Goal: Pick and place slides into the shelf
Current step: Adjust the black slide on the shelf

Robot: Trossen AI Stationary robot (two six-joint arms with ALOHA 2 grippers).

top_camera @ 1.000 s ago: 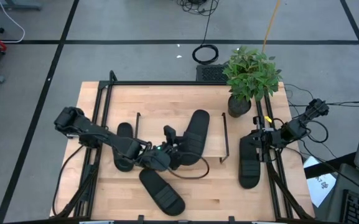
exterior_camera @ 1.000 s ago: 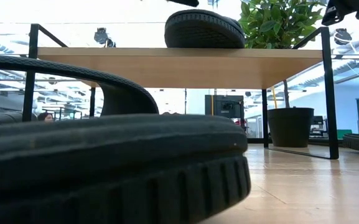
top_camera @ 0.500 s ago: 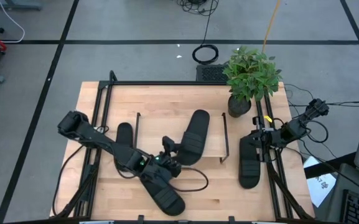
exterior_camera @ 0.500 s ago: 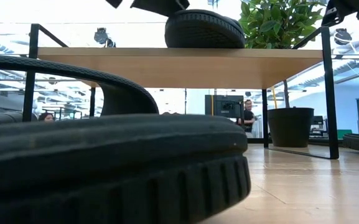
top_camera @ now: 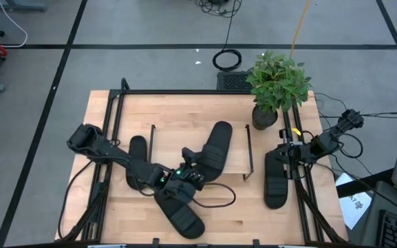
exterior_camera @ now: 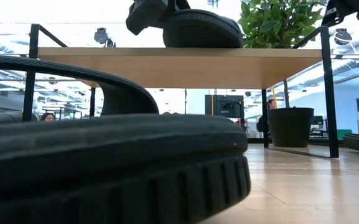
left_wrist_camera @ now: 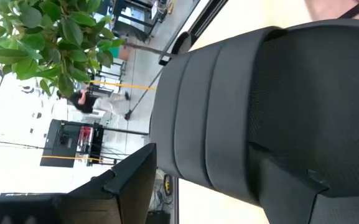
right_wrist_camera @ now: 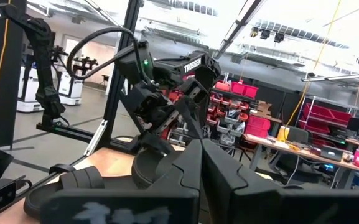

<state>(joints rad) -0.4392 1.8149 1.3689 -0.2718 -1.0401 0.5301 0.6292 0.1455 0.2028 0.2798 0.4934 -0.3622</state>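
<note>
One black slide point(top_camera: 214, 150) lies slanted on the shelf's light top board point(top_camera: 234, 162); the low view shows it on the board too point(exterior_camera: 204, 30). My left gripper point(top_camera: 192, 159) is open at this slide's near end, and the wrist view has its ribbed strap point(left_wrist_camera: 229, 118) filling the picture. Other slides lie on the table: one left of the shelf point(top_camera: 137, 149), one near the front edge point(top_camera: 182, 216), one at the right point(top_camera: 274, 180). My right gripper point(top_camera: 289, 153) waits shut above that right slide. My left gripper stands open at the near end of the slide on the shelf, one finger point(left_wrist_camera: 126, 186) on either side of it, coming almost level from the table's near left. Whether a finger touches the slide I cannot tell.
A potted plant point(top_camera: 275, 86) stands at the back right, beside the shelf's right wire legs point(top_camera: 249, 155). The slide at the front edge point(exterior_camera: 104, 168) fills the low view's foreground. Bare tabletop point(top_camera: 177, 114) lies behind the shelf.
My left gripper has sunk toward the shelf's top board and drawn a little toward the table's near left. Its wrist has rolled somewhat. The slide on the shelf has stayed where it was.
</note>
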